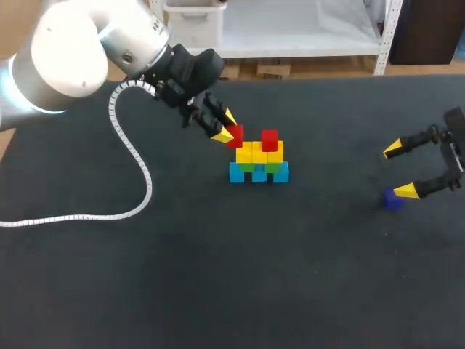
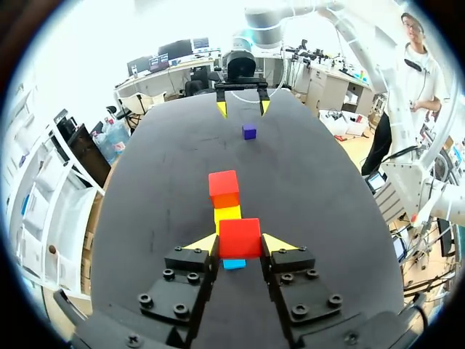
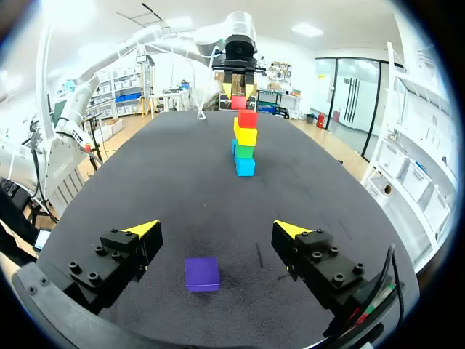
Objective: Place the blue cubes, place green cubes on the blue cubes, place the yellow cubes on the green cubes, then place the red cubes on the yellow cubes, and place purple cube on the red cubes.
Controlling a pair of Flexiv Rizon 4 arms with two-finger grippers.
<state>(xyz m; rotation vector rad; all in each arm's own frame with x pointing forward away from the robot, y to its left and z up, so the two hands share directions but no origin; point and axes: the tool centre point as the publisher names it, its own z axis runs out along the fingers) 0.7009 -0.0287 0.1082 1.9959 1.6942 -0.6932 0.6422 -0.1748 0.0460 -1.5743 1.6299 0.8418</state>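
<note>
Our left gripper (image 1: 227,127) is clamped on a red cube (image 1: 235,136). In the left wrist view both yellow-tipped fingers (image 2: 205,242) press that cube from its two sides. We hold it at the left end of the stack, level with the top tier. We cannot tell whether it already rests on the yellow cube below it or hangs just above. The stack stands near the middle of the dark worktop (image 1: 218,276). A row of blue cubes (image 1: 259,174) lies on the surface. Green cubes (image 1: 272,167) sit on the blue ones, mostly hidden between the tiers. A row of yellow cubes (image 1: 259,154) lies on the green ones. A second red cube (image 1: 269,139) sits on the right end of the yellow row, apart from the one we grip. Our right gripper (image 1: 399,169) is well to the right of the stack with its fingers spread wide and nothing between them. The purple cube (image 1: 392,200) lies flat on the worktop just beside the nearer fingertip. In the right wrist view it sits under the gap between the two fingers, touching neither. From there we see the stack ahead, end on, with the left gripper above its far end. A white coiled cable (image 1: 138,174) from our left arm trails over the left part of the worktop.
</note>
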